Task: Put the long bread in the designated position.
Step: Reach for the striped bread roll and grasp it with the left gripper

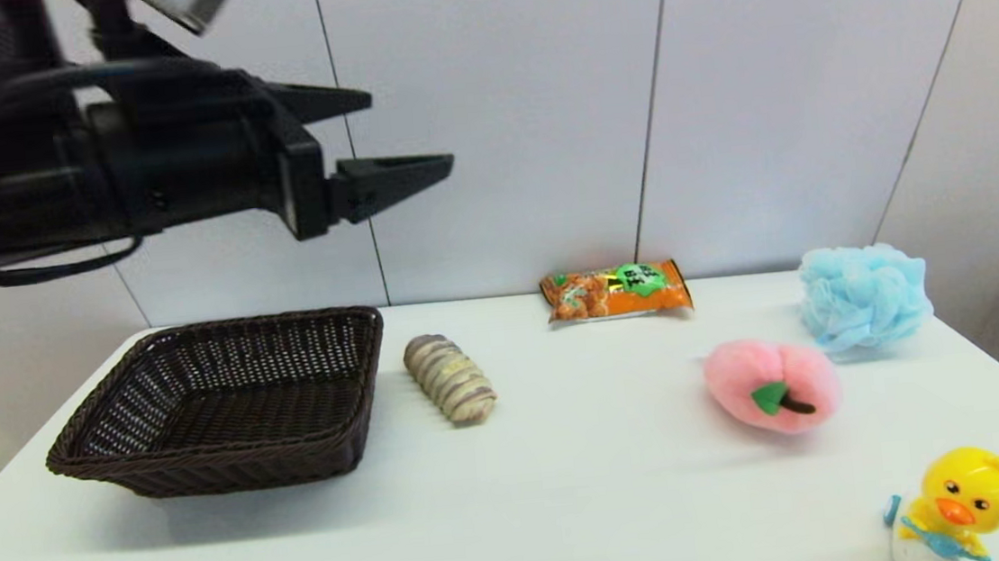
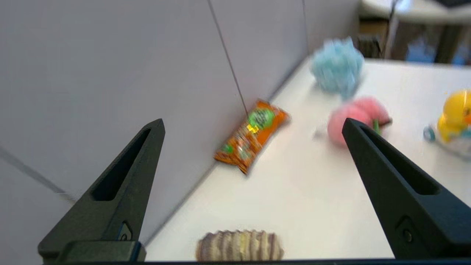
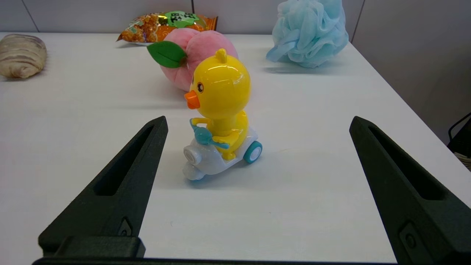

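Left wrist view cut off the long bread (image 1: 449,378); it lay beside the basket (image 1: 221,404), long axis front-to-back, slightly diagonal. Left gripper (image 1: 388,141) fingers were open, empty; right gripper (image 3: 254,184) likewise.

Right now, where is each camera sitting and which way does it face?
Head view: high on the robot, facing forward and down at the table, basket and bread; the open left hand is raised.
Left wrist view: behind the left hand, facing the bread and snack packet.
Right wrist view: low behind the open right hand, facing the duck toy.
All share the bread.
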